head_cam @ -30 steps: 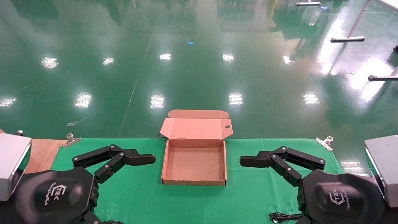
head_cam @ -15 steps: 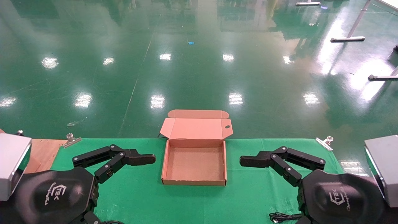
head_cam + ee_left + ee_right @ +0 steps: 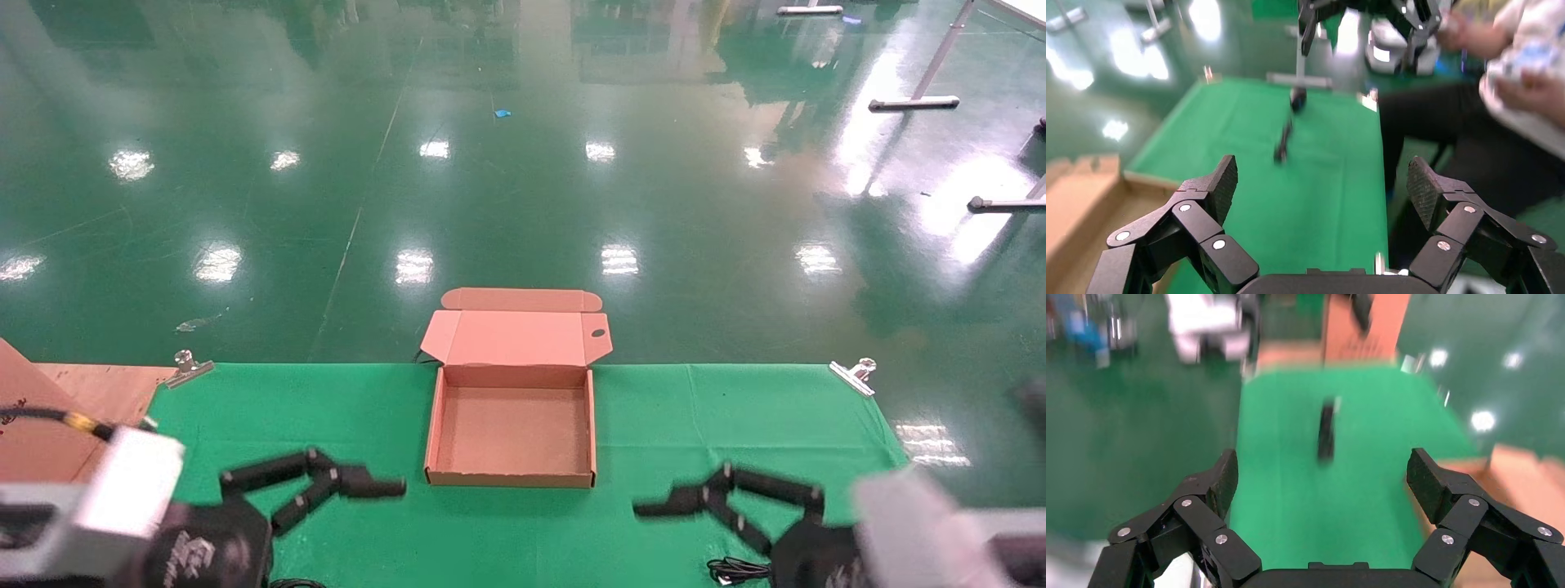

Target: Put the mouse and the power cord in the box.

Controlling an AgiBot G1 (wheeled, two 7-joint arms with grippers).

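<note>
The brown cardboard box [image 3: 511, 478] stands open at the middle of the green cloth, lid folded back, nothing inside. My left gripper [image 3: 384, 488] hovers open just left of its front corner. My right gripper [image 3: 654, 510] hovers open to the box's right. In the left wrist view the gripper [image 3: 1322, 182] has bare cloth between its fingers, and the same holds for the gripper [image 3: 1322, 471] in the right wrist view. A black looped bundle, apparently the mouse's cable [image 3: 739, 569], lies at the near edge by the right arm. The mouse shows in the left wrist view.
Metal clips [image 3: 186, 365] [image 3: 854, 371] pin the cloth's far corners. A flat brown board [image 3: 49, 441] lies at the left. A bit of thin black cable [image 3: 294, 583] peeks in at the near edge. A seated person [image 3: 1523, 79] is at the table's near edge.
Both arms have swung down toward the near edge and are blurred by motion. Their fingertips now sit level with the box's front wall instead of its middle. The box has not moved.
</note>
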